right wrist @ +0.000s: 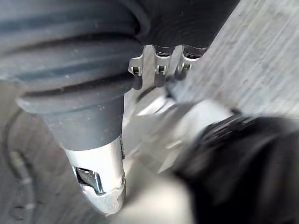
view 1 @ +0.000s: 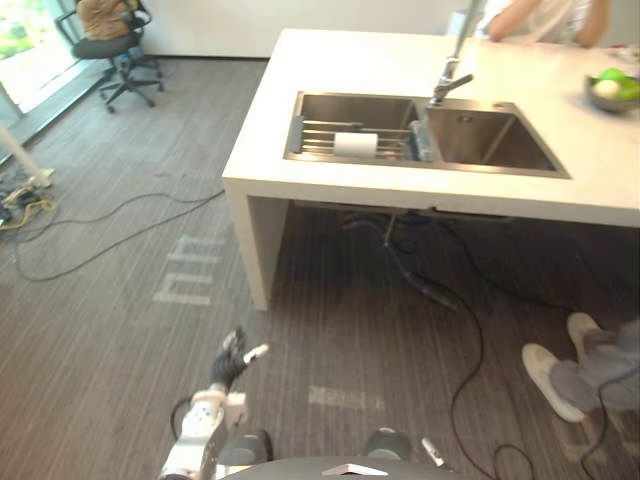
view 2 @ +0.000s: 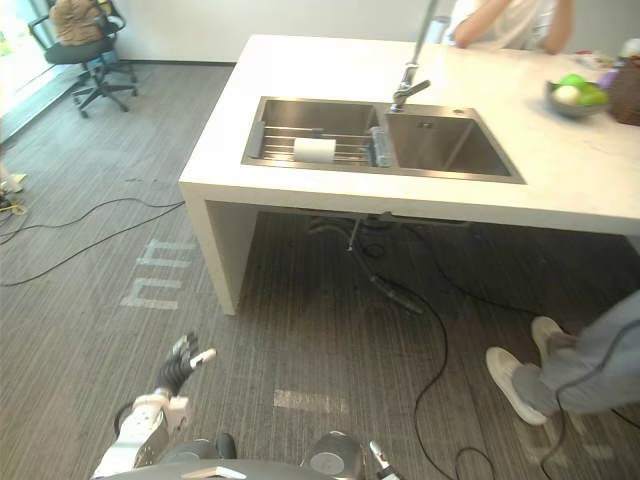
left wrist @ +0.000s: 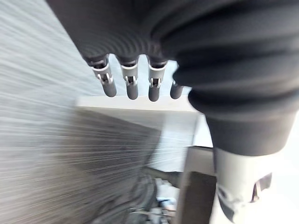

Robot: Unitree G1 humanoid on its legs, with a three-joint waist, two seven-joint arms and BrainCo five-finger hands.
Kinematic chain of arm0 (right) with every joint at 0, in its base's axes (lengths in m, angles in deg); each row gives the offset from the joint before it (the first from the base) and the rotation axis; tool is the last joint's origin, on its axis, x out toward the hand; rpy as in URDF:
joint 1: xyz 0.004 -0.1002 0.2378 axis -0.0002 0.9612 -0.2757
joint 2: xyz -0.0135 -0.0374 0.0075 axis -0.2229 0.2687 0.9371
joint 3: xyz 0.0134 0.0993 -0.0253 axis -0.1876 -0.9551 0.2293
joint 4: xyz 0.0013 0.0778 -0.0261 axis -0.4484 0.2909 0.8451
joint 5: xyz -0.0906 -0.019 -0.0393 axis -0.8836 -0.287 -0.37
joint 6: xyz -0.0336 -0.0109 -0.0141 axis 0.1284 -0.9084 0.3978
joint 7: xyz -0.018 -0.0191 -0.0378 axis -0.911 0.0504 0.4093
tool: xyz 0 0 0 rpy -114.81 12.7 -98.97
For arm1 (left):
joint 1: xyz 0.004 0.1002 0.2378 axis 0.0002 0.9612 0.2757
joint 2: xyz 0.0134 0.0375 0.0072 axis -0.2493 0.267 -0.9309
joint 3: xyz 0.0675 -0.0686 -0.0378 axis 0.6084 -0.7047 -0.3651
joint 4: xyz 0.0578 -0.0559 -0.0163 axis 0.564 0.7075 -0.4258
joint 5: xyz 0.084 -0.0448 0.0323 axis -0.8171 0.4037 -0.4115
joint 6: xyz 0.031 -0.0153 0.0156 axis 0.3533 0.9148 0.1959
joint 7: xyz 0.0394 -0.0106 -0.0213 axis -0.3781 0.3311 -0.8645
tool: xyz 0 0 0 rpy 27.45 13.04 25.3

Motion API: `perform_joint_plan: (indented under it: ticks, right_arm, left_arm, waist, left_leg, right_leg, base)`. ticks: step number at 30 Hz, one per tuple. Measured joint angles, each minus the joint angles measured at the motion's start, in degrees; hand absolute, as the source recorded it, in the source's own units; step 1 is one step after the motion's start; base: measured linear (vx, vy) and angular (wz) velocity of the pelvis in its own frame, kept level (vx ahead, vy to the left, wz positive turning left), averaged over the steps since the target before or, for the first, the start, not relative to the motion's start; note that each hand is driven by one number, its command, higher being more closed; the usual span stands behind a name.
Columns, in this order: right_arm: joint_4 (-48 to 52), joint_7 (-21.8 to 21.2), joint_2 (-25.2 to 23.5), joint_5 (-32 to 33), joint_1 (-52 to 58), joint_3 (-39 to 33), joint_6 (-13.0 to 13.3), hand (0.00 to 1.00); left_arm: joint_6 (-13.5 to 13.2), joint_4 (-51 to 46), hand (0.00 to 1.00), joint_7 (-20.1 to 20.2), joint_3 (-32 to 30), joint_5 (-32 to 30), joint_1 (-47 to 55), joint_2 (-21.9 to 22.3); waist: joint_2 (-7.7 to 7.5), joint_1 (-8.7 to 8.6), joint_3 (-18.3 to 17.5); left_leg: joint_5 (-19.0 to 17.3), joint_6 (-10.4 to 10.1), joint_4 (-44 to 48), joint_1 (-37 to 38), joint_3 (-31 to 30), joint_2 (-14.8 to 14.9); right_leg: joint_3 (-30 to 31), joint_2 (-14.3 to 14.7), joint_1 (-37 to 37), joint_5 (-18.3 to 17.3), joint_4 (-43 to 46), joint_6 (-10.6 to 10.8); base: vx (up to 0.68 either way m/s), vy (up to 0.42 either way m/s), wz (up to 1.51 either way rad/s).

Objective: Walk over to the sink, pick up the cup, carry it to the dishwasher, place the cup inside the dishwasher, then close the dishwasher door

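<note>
Left eye view: up on the head, tilted down and forward, standing well back from the white counter (view 1: 350, 70). Striped carpet (view 1: 100, 300) lies on the near side.
Right eye view: same height and same tilt, set just beside the first, so the counter sits further left in frame.
Shared by both eyes: the counter, its sink (view 1: 490, 140) and faucet (view 1: 447, 80), the bowl (view 1: 612, 90) at its right end, the chair (view 1: 115, 45) beyond its left end, and the left hand (view 1: 232, 365) low on its near side.
Left wrist view: very close, looking along the left hand's cover from down low, facing the counter's pale edge across the carpet.
Right wrist view: very close along the right hand (right wrist: 93, 93), aimed down at the carpet.
</note>
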Motion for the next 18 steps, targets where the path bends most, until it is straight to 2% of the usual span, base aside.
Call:
perform_joint_plan:
  ticks: [1,2,4,5,6,7,9,11,14,15,18]
  right_arm:
    - [-0.8,-0.5,-1.3,-1.0,1.4,-0.6,-0.3,0.00]
    - [-2.4,-1.3,-0.7,-1.5,1.8,-2.2,-0.4,0.00]
    - [-2.3,-1.7,1.3,-3.6,1.6,-3.0,0.1,0.00]
    - [-1.9,-2.0,2.0,-4.7,1.3,-3.1,0.1,0.00]
    - [-1.9,-2.1,2.2,-5.4,0.5,-3.2,0.2,0.00]
    - [-1.9,-2.2,2.0,-5.4,-0.1,-3.2,0.2,0.00]
    - [-1.9,-2.3,1.7,-5.9,-0.5,-3.2,-0.1,0.00]
    - [-1.8,-2.7,1.7,-6.9,-0.7,-3.1,-0.1,0.00]
    - [-1.9,-3.2,0.7,-7.6,-0.7,-2.6,-0.2,0.00]
    - [-1.4,-7.2,0.9,-4.3,0.8,2.6,1.2,0.00]
    - [-1.4,-7.2,0.9,-4.3,0.8,2.6,1.2,0.00]
  left_arm:
    - [-3.6,-4.9,0.00,-0.1,-0.1,0.0,0.6,-1.4]
    - [-5.6,-8.7,0.00,-0.1,0.1,-0.2,1.7,-0.5]
    - [-8.6,-16.4,0.00,0.5,0.0,0.3,3.7,0.0]
    - [-9.3,-19.3,0.00,1.3,0.0,0.6,3.5,0.1]
    - [-10.0,-21.6,0.00,2.0,0.3,0.9,2.9,0.2]
    - [-10.9,-22.5,0.00,2.9,1.3,1.0,1.3,0.1]
    - [-11.0,-22.3,0.00,3.6,3.0,1.3,-1.1,0.1]
    - [-11.1,-22.3,0.00,3.5,2.9,1.4,-2.7,-0.1]
    - [-11.2,-22.4,0.00,2.3,2.4,1.4,-5.6,-2.6]
    - [-10.4,-22.3,0.00,-1.5,-0.1,4.7,-7.0,-4.5]
    - [-10.4,-22.3,0.00,-1.5,-0.1,4.7,-7.0,-4.5]
  waist:
    - [-2.48,-0.23,-0.2]
    - [-0.25,0.22,-0.7]
    - [3.28,0.95,-1.2]
    - [4.06,1.08,-1.5]
    - [4.14,0.99,-1.5]
    - [3.79,1.19,-1.6]
    - [2.71,1.33,-2.4]
    - [2.52,1.00,-3.1]
    - [1.20,0.80,-3.6]
    - [-0.21,-0.93,-5.7]
    - [-0.21,-0.94,-5.7]
  left_leg:
    - [0.1,-1.1,-0.4,0.7,-3.0,-2.0]
    - [0.6,-2.2,-1.5,1.2,-6.0,-1.1]
    - [0.6,-2.9,-2.0,1.0,-7.9,1.3]
    - [0.8,-3.2,-2.5,0.4,-9.0,2.1]
    - [0.8,-3.2,-2.8,0.1,-9.8,3.0]
    - [1.0,-3.5,-3.5,0.4,-10.3,4.0]
    - [0.6,-3.9,-3.8,0.7,-10.3,4.8]
    - [0.3,-3.7,-4.0,0.9,-10.1,4.8]
    - [-0.3,-3.4,-4.2,1.8,-8.4,4.7]
    - [-1.2,-2.9,-3.5,2.3,-4.1,3.1]
    - [-1.2,-2.9,-3.5,2.4,-4.1,3.1]
  right_leg:
    - [2.7,-0.4,0.6,7.9,-3.2,1.5]
    - [0.1,0.5,1.8,6.0,-3.0,1.0]
    - [-2.2,3.0,2.7,5.1,-4.8,0.9]
    - [-3.0,4.0,3.0,4.9,-5.4,0.6]
    - [-4.0,5.0,3.2,4.8,-6.1,0.3]
    - [-4.6,6.2,3.8,4.6,-6.7,-0.1]
    - [-5.1,7.3,4.5,4.4,-7.6,-0.4]
    - [-4.9,7.6,4.8,4.7,-8.2,-0.7]
    - [-3.8,8.2,5.8,6.1,-11.1,-1.2]
    - [0.4,9.7,9.5,14.6,-24.6,-1.1]
    - [0.4,9.7,9.5,14.6,-24.6,-1.1]
  base:
    - [0.23,-0.326,1.20]
    - [0.25,-0.336,0.98]
    - [0.24,-0.265,0.42]
    - [0.23,-0.219,0.35]
    - [0.16,-0.154,0.24]
    - [0.15,-0.145,0.17]
    - [0.14,-0.084,0.01]
    - [0.16,-0.011,-0.08]
    - [0.09,0.034,-0.20]
    - [0.02,0.010,-0.06]
    - [0.00,0.000,0.00]
